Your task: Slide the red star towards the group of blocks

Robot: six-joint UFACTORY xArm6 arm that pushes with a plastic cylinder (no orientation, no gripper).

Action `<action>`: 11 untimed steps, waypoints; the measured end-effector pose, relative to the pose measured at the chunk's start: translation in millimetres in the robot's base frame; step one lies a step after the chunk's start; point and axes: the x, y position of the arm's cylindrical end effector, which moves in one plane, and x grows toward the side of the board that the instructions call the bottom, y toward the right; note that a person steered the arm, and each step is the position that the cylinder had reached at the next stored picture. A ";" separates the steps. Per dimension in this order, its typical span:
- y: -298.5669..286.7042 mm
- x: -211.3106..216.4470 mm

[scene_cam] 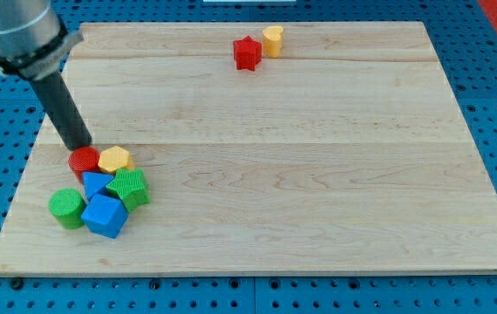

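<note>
Tip [84, 146] at frame's lower left, touching red cylinder [83, 160] in the cluster; red star [247, 53] far toward upper right; no gripper fitted, state untellable.

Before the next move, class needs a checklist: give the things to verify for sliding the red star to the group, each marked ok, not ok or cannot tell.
1. Red star on the board: ok.
2. My tip beside the red star: not ok; it sits at the red cylinder.
3. Group in place at the view's bottom left: ok.
4. Yellow heart apart from the star: not ok, they look touching.
5. Path from star to group unobstructed: ok.
</note>
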 end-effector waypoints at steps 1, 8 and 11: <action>72.8 -52.9; 148.8 -46.0; 103.8 55.2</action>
